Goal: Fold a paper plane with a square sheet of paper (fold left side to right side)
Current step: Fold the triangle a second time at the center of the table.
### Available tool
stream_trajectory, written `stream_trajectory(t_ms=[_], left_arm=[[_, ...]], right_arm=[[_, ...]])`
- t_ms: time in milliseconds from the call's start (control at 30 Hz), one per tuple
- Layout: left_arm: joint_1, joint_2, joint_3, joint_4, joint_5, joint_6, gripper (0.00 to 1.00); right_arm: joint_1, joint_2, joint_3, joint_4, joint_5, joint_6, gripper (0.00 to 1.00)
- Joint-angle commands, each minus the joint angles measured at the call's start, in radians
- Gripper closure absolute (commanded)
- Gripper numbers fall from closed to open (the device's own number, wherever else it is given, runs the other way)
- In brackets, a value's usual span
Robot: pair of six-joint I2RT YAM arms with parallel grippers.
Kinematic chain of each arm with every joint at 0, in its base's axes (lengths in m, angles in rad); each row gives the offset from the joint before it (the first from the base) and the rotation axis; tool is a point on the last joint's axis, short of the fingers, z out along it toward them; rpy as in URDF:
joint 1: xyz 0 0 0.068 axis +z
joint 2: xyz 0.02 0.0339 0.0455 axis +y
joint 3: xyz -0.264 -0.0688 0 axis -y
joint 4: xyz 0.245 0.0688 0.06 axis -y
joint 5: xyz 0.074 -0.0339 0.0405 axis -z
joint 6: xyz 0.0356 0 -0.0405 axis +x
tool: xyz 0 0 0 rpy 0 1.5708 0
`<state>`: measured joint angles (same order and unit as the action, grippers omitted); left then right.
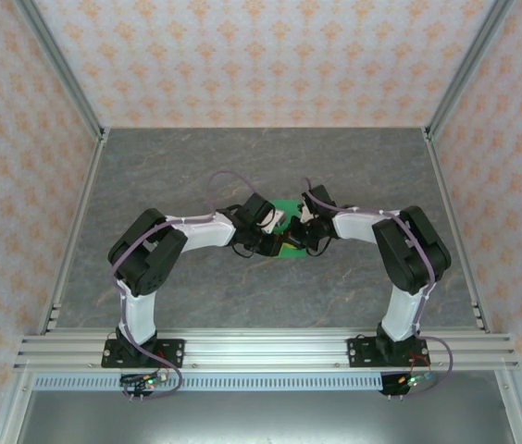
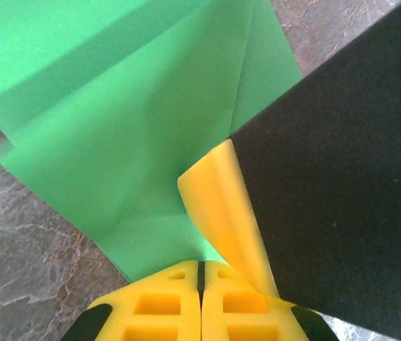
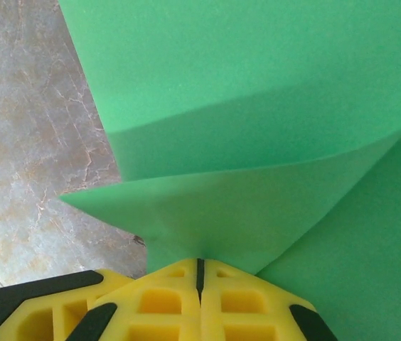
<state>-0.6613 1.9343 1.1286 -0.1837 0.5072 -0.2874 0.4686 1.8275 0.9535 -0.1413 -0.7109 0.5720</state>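
Observation:
The square sheet of paper (image 1: 287,207) is bright green and lies partly folded mid-table, mostly hidden under both wrists. In the left wrist view the sheet of paper (image 2: 115,121) shows creases and overlapping layers. My left gripper (image 2: 200,271) is shut, its tips over the sheet's near edge; I cannot tell whether it pinches any paper. My left gripper (image 1: 275,242) and right gripper (image 1: 296,239) sit almost touching. My right gripper (image 3: 200,266) is shut on a raised flap of the paper (image 3: 257,128), which curves up from its tips. One of its yellow fingers (image 2: 222,213) leans in beside my left jaws.
The tabletop (image 1: 261,157) is grey marbled stone, walled by patterned panels on three sides, with an aluminium rail (image 1: 261,350) along the near edge. The right arm's black body (image 2: 343,185) crowds the left wrist's right side. A yellow finger of the left gripper (image 3: 44,312) sits beside the right jaws.

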Motion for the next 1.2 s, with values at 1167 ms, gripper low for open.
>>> stream_trajectory(t_ms=[1167], left_arm=[[-0.011, 0.006, -0.126, -0.066, -0.099, -0.003, 0.95]], right_arm=[[-0.192, 0.092, 0.142, -0.164, 0.189, -0.243, 0.98]])
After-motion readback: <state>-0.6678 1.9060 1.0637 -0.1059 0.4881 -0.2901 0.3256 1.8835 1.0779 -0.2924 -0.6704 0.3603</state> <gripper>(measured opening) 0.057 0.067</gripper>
